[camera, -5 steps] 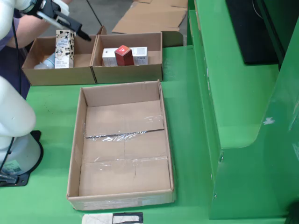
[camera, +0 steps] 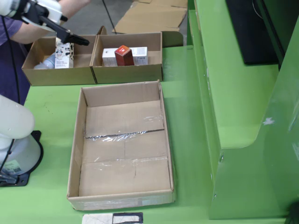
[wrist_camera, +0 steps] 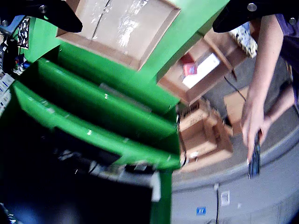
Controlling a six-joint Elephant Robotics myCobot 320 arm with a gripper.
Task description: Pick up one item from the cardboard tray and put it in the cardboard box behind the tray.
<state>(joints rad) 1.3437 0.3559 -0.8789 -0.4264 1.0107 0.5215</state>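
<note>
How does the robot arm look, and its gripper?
The arm is smooth, rounded white plastic on a pale grey cone base with a black foot. A thin black cable runs along it. The gripper has long, slim black fingers.

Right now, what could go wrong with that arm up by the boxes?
The end effector hangs beside the tall patterned carton in the back left box; it might knock it over. A person's arm is right next to it, so contact is possible.
</note>
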